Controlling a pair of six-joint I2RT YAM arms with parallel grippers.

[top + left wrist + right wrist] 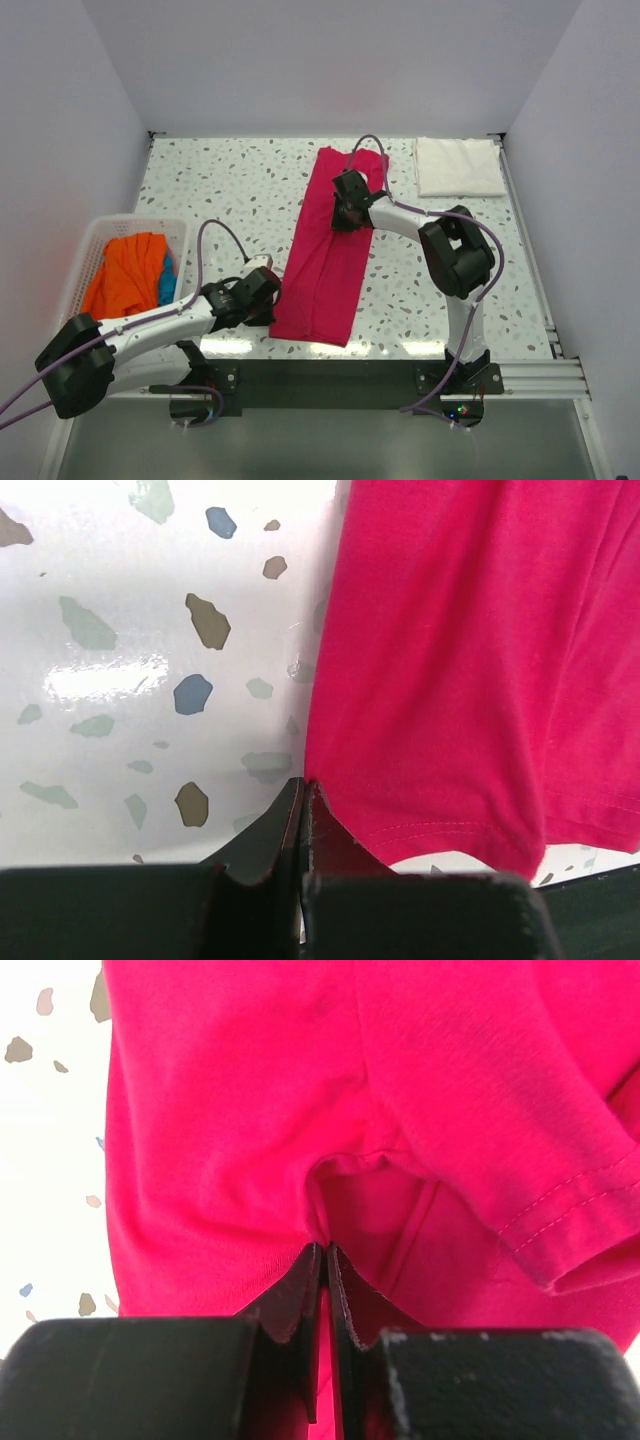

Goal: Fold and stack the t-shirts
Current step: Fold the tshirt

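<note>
Seen from above, both sets of fingertips are hidden under their wrists. The left gripper (303, 815) is clenched on a bottom corner of the magenta t-shirt (450, 680). Its smooth knit spreads right of the jaws, and the glossy speckled table (150, 630) lies to their left. The right gripper (326, 1270) pinches a puckered ridge of the same cloth, with a stitched sleeve hem to the jaws' right. How deep the fabric sits between either pair of pads cannot be seen.
</note>
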